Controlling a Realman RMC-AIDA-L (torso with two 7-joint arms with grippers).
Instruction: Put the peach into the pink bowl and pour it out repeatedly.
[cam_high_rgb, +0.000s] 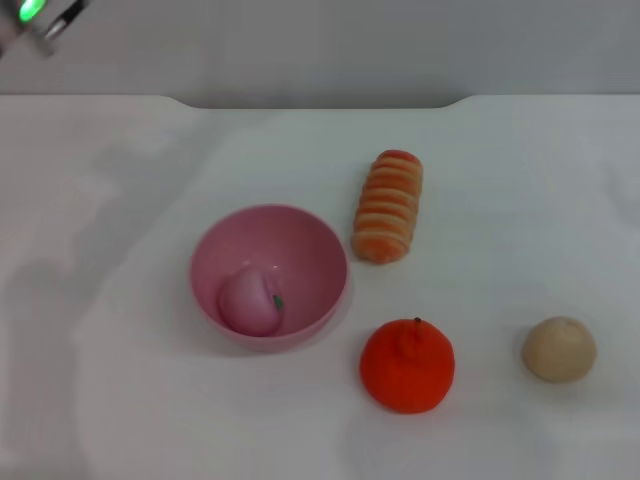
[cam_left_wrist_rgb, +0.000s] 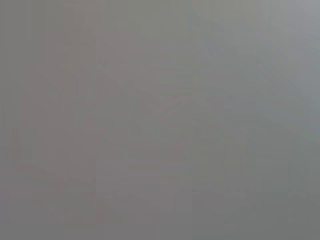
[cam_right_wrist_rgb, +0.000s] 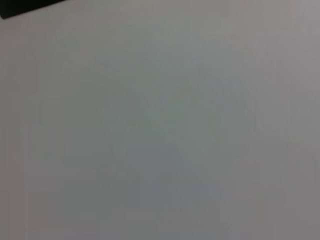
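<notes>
The peach (cam_high_rgb: 252, 300) lies inside the bowl (cam_high_rgb: 300, 240), resting on the bottom against the wall nearest the robot and toward its left, stem showing on the side. The bowl stands upright on the tabletop (cam_high_rgb: 120, 400), so the putting-in half of a cycle looks done; the pouring-out half is what remains, and, since the task calls for repeating, further rounds of both after that. How many rounds are already behind this one cannot be read from here. No fingers appear anywhere: the head view shows only a scrap of the left arm (cam_high_rgb: 40, 22) with a green light at the far upper corner, high and well apart from the bowl, and the right arm is out of sight altogether. Both wrist views show nothing but plain grey surface, so whether either set of fingers is released or clenched cannot be told, and places relative to them cannot be given beyond saying nothing is near or in them. Beside the bowl, untouched by it, lie a striped bread roll (cam_high_rgb: 388, 205), a tangerine (cam_high_rgb: 407, 365) and, farther to the robot's right, a beige bun (cam_high_rgb: 558, 348). My judgement is that the next step calls for an arm to come in, take the bowl by its rim and tip it.
</notes>
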